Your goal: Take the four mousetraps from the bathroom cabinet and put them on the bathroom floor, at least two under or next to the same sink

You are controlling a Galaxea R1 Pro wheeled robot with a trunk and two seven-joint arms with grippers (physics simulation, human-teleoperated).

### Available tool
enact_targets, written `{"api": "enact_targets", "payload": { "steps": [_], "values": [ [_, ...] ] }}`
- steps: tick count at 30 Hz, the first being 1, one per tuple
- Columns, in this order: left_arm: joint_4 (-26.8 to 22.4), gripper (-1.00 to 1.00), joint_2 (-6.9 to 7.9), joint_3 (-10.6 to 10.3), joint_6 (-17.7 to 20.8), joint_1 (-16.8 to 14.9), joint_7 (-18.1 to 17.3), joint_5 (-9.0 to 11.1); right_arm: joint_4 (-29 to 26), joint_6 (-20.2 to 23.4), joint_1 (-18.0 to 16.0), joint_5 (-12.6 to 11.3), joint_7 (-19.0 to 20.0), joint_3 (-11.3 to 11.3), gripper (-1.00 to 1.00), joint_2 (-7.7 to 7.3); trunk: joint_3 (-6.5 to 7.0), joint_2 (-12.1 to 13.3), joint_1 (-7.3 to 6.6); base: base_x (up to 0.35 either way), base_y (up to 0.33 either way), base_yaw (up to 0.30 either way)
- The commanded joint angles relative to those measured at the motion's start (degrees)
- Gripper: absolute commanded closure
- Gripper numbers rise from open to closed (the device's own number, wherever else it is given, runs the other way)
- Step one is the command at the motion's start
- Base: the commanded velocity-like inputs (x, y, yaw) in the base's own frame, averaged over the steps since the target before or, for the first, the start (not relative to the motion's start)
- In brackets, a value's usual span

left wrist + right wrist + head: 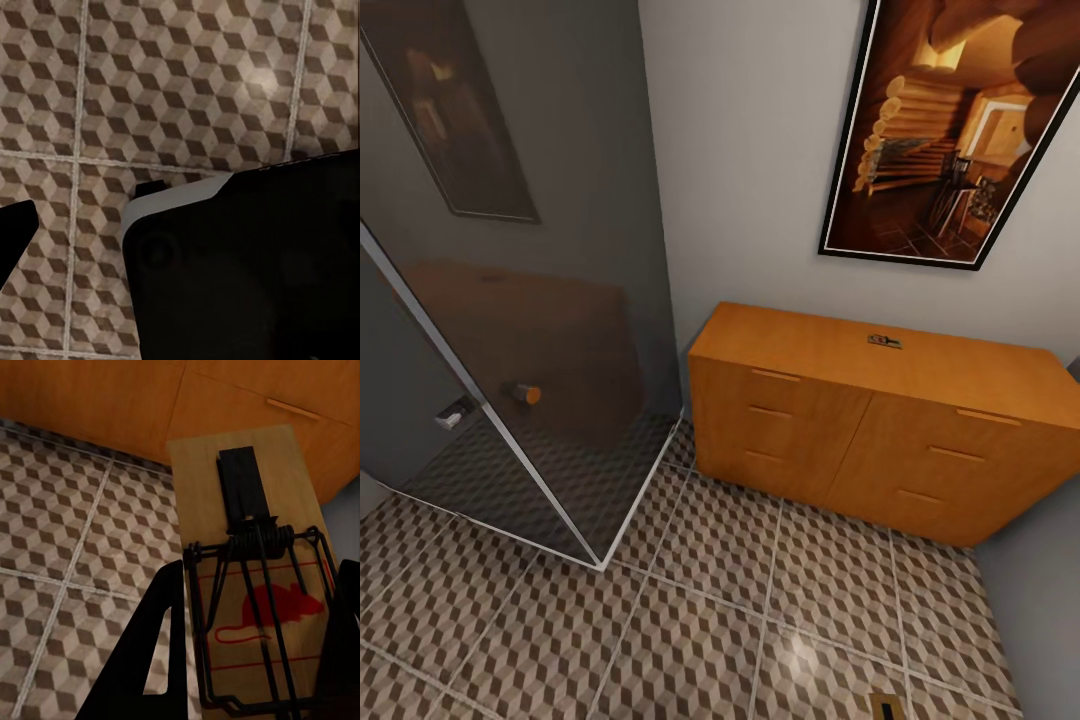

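Mousetraps counted: two. One mousetrap [251, 577] is held between the two dark fingers [146, 660] of the right end effector [247, 660]. The fingers sit against its long sides, narrowed to the width of the board. This trap is a pale wooden rectangle with a black spring bar, a wire frame and a red mouse outline printed on its face. It hangs above the bathroom floor [67, 547], just in front of the cabinet [112, 397].

A second mousetrap [884, 341] lies on the cabinet top [840, 350], near the rear edge and roughly midway along its length. The held mousetrap [884, 707] shows above the floor tiles [690, 630] at the lower edge of the head view.

The cabinet [860, 440] count is one; its drawer fronts are closed. It stands against the wall below a framed picture [950, 130], with a glass shower enclosure [530, 330] to its left.

In the left wrist view, dark parts of the left end effector [247, 270] hang over the patterned tiles [187, 75]; its opening cannot be determined.
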Motion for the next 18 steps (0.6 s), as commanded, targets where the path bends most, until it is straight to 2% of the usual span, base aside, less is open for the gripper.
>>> {"api": "enact_targets", "payload": {
  "steps": [1,8,16,17,18],
  "values": [
    [-0.3,-1.0,-0.09,0.1,0.2,0.0,0.2,-0.8,0.1,-0.3,0.0,-0.7,0.2,0.5,1.0,0.0,-0.09,-0.1,0.03,0.0,0.0,0.0],
    [-2.5,-1.0,-2.0,2.2,2.4,0.0,-2.1,-3.1,0.1,-0.2,0.0,-0.7,0.1,0.5,1.0,-0.16,-0.09,-0.1,0.03,0.0,0.0,0.0],
    [-5.1,-1.0,-4.51,4.7,5.0,0.0,0.5,-5.7,0.1,-0.2,0.0,-0.8,0.1,0.5,1.0,-0.2,-0.09,-0.1,0.03,0.0,0.0,0.0],
    [-27.9,-1.0,-4.57,11.3,17.9,0.0,1.0,-12.3,0.1,-0.2,0.0,-0.8,0.1,0.5,1.0,-0.2,-0.09,-0.1,0.03,0.0,0.0,0.0],
    [-28.9,-1.0,-4.6,11.4,17.9,0.0,1.1,-11.6,0.1,-0.2,0.0,-0.8,0.1,0.5,1.0,-0.2,-0.09,-0.1,0.03,0.0,0.0,0.0]
  ]
}}
